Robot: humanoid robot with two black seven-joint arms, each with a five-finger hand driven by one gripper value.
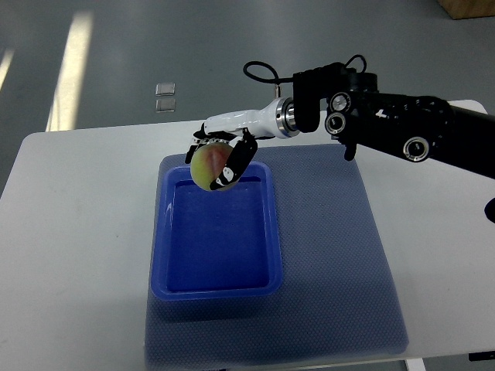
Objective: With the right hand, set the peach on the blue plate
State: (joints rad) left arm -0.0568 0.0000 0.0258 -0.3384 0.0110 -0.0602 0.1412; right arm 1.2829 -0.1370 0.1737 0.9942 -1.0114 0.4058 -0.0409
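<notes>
A yellow-red peach is held in my right hand, whose arm comes in from the right edge. The black fingers curl around the fruit. The peach hangs above the far end of the blue plate, a deep rectangular tray lying on the mat. The peach does not touch the tray floor. My left arm does not show.
The plate rests on a blue-grey mat spread over a white table. The table's front edge runs along the bottom of the picture. Grey floor lies beyond the far edge, with two small pale squares on it.
</notes>
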